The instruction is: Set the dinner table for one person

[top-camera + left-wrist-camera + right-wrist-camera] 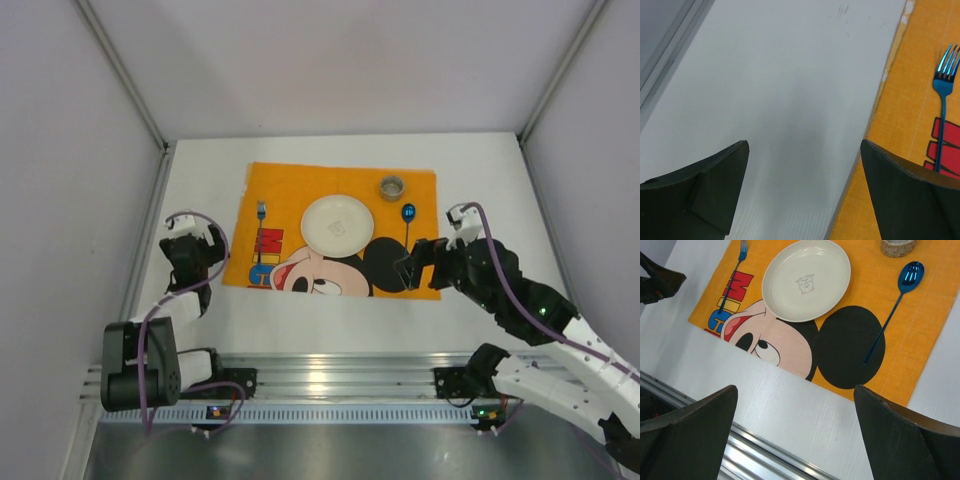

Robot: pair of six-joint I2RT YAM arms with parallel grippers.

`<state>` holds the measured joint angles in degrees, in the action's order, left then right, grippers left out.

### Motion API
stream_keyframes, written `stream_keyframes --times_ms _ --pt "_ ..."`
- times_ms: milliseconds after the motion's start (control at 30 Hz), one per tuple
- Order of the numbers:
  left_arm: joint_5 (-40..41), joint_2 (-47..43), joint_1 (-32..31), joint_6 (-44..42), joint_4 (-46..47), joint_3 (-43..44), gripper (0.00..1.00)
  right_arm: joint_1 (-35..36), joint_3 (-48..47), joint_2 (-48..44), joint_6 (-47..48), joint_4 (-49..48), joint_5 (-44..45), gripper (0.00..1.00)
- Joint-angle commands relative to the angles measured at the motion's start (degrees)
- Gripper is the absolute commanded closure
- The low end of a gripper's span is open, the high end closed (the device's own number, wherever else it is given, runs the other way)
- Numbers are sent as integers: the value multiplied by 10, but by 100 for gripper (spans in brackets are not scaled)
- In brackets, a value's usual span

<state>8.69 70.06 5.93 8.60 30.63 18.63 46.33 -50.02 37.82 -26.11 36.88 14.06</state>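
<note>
The white dinner table (pixel 330 320) carries an orange Mickey Mouse mat (pixel 290 195). On the mat lie a white plate (pixel 338 223) in the middle, a blue fork (pixel 261 225) to its left, a blue spoon (pixel 408 225) to its right and a small metal cup (pixel 391 186) at the far right. My left gripper (pixel 207 248) is open and empty above bare table left of the mat; the fork (pixel 942 100) shows to its right. My right gripper (pixel 410 270) is open and empty over the mat's near right corner; the plate (pixel 806 280) and spoon (pixel 895 305) lie beyond it.
Grey walls with metal frame bars close in the left, right and back sides. An aluminium rail (pixel 330 385) runs along the near table edge between the arm bases. The left gripper's fingers (pixel 660 282) show at the left edge of the right wrist view.
</note>
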Motion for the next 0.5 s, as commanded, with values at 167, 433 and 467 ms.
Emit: stream_keyframes --times_ms 167,433,467 --pt "-39 2 5 29 114 -32 2 5 -1 -30 1 -10 11 0" --pt "-106 177 3 -1 265 25 10 4 13 0 15 -11 17 0" --pt "-125 177 1 -6 254 27 11 4 9 8 19 -16 18 0"
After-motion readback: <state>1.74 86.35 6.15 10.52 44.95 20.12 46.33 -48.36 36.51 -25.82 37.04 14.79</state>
